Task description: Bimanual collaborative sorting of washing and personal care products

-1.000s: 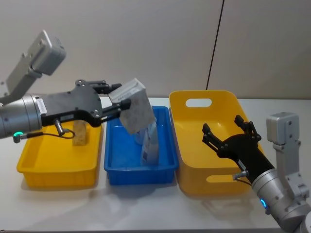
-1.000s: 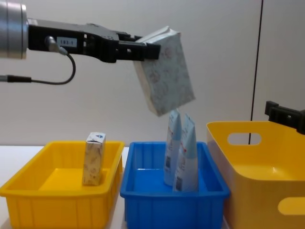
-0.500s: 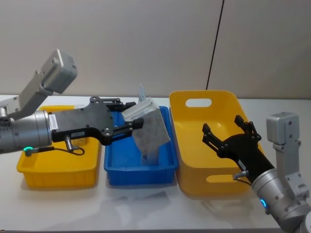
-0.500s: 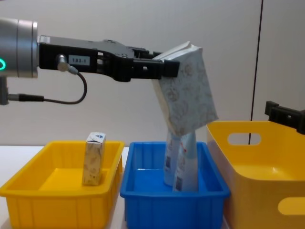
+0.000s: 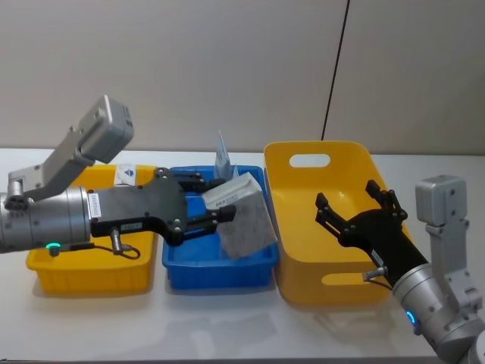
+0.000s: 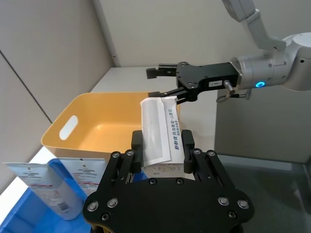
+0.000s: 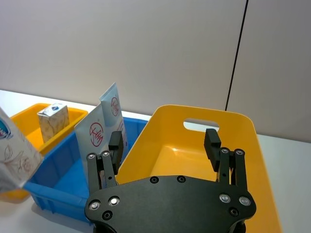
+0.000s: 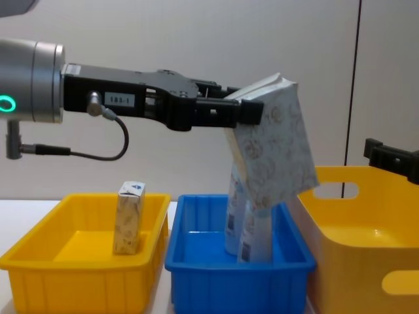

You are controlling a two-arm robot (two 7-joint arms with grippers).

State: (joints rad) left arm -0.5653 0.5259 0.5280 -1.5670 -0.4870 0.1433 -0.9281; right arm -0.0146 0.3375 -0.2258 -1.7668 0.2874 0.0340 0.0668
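Both jaws of our left gripper pinch the cream floral pack by its top, tilted above the blue bin where two pale-blue tubes stand; our right gripper hangs spread wide above the large yellow basket.

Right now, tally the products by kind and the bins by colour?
squeeze tubes: 2
large floral pack: 1
small carton: 1
yellow bins: 2
blue bin: 1
Total: 7
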